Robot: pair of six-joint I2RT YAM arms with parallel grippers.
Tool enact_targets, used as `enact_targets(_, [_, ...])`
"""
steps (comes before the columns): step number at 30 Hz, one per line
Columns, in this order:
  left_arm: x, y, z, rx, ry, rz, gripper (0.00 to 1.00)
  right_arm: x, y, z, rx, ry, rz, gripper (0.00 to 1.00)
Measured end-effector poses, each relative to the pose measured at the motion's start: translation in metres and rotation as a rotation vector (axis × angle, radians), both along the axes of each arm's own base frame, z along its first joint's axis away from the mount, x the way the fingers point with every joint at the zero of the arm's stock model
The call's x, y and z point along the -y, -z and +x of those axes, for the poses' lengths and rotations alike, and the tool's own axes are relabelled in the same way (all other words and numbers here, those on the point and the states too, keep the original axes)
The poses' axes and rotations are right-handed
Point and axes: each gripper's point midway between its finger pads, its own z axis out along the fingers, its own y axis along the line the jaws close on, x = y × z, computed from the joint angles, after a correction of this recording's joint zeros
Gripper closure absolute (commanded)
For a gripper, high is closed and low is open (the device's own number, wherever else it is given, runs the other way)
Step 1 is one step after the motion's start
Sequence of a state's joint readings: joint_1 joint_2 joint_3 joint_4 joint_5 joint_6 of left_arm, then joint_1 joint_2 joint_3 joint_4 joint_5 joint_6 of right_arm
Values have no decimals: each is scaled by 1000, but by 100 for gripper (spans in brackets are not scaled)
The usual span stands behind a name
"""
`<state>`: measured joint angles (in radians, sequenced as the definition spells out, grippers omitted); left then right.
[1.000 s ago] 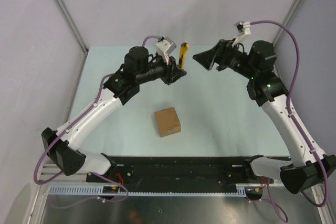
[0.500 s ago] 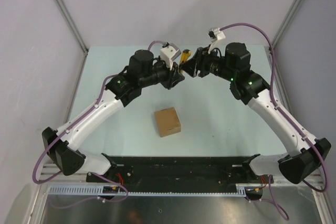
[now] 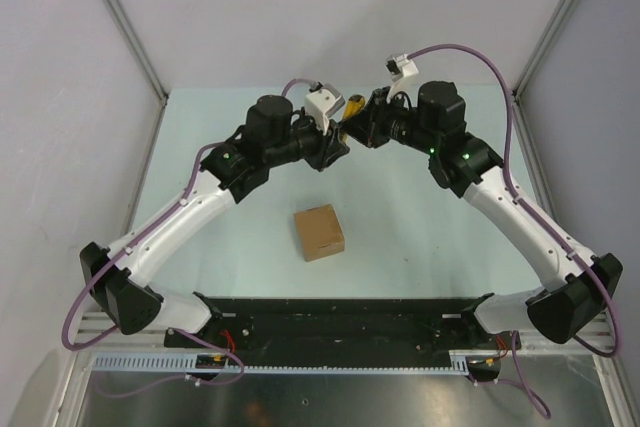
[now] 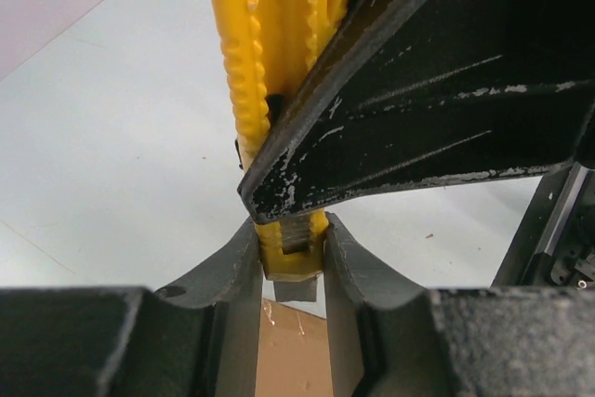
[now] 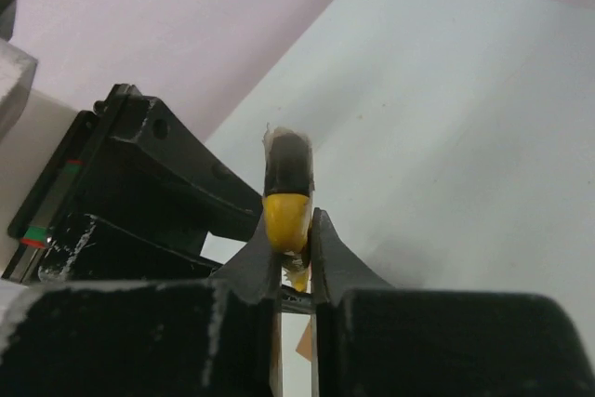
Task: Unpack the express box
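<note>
step: readying cutter (image 4: pixel 244 53), box (image 3: pixel 319 232) unopened | my left end effector (image 4: pixel 291 253) pinches cutter | my right end effector (image 5: pixel 293 241) pinches its other end | next: I must let go with left, keep cutter in right

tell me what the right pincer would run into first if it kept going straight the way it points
The right pincer is shut on the yellow cutter. Straight beyond it, the left pincer looks like the first obstacle, close ahead and gripping the same cutter. Exact depth is unclear.
</note>
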<state>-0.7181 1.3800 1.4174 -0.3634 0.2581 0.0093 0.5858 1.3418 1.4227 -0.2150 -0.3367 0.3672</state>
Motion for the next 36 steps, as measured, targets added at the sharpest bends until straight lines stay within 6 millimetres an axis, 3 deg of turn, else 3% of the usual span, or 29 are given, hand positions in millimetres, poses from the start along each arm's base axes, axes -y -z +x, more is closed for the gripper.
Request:
enact_targets(1, [0,0,0,0,-2,0,68,-1,0,1,4,0,-1,100])
enact_targets(2, [-1,0,1,0,-5,1,42,-1,0,1,2,1,0,100])
enact_targets(8, [0,-1,-1,-9,10,-10,20,6,0,10,9,29,-4,100])
enact_targets(14, [-12,-8,5,-97,15,-95,14,44,-8,40,21,122,28,100])
enact_targets(18, [-25,-29,11,-139,11,-206,12,57,-21,47,32,118,80,100])
enact_targets(21, [-30,-53,10,-147,28,-305,12,59,-37,42,55,75,133,100])
enact_targets(26, [-23,-98,-10,-135,118,-499,9,52,-74,19,119,-31,232,100])
enact_targets(32, [-18,-122,-23,-151,179,-642,9,49,-116,-6,199,-123,346,100])
enact_targets(36, [-13,-136,-27,-144,211,-695,7,47,-133,-18,226,-177,400,100])
